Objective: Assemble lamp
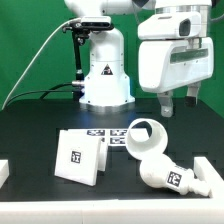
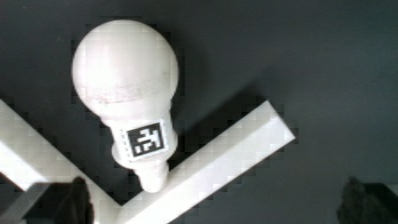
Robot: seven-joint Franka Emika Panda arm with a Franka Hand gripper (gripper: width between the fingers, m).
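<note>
The flat square lamp base lies on the black table at the front, on the exterior view's left. The tapered hollow shade lies on its side to the right of the base, its opening showing. The bulb lies in front of the shade, its stem towards the exterior view's right. In the wrist view the bulb is an oval with a tag on its neck. My gripper hangs high above the bulb and the shade, open and empty. Its dark fingertips stand wide apart around nothing, with my gripper over a white bar.
The white robot pedestal stands at the back middle. The marker board lies between the base and the shade. White bars meet in a corner under the bulb's stem; one shows at the right edge, another piece at the left edge.
</note>
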